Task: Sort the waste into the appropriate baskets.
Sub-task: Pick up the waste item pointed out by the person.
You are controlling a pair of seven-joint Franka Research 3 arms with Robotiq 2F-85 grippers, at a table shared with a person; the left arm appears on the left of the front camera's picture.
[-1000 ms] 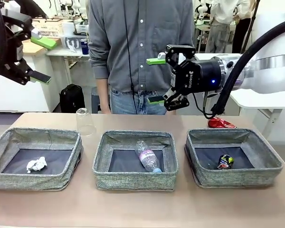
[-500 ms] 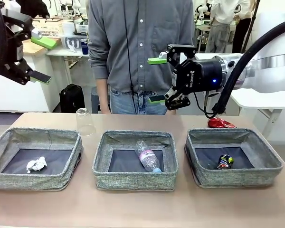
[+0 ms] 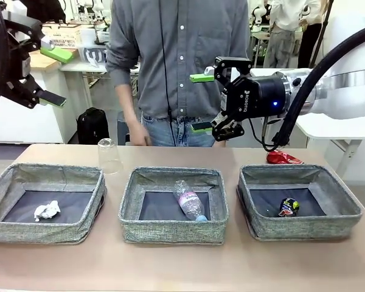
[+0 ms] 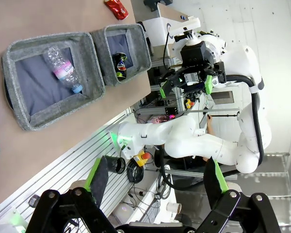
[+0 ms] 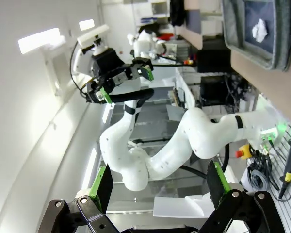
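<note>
Three grey woven baskets stand in a row. The left basket (image 3: pixel 39 232) holds a crumpled white tissue (image 3: pixel 47 210). A clear water bottle (image 3: pixel 190 202) lies in the middle basket (image 3: pixel 173 231). The right basket (image 3: pixel 304 226) contains a dark drink can (image 3: pixel 288 207). A clear plastic cup (image 3: pixel 109 156) stands upside down on the table behind the left basket, and a crushed red can (image 3: pixel 283 157) lies behind the right basket. My left gripper (image 3: pixel 55 77) hangs high at the far left, open and empty. My right gripper (image 3: pixel 201 102) is open and empty, high above the middle and right baskets.
A person in a grey shirt stands at the far side, one hand (image 3: pixel 139 135) lowered near the table's far edge right of the cup. In the left wrist view the middle basket (image 4: pixel 19 104), the bottle (image 4: pixel 63 73) and the red can (image 4: pixel 116 7) show.
The person's arm has swung outward and the hand has risen into view above the table's far edge. Both my grippers stayed still.
</note>
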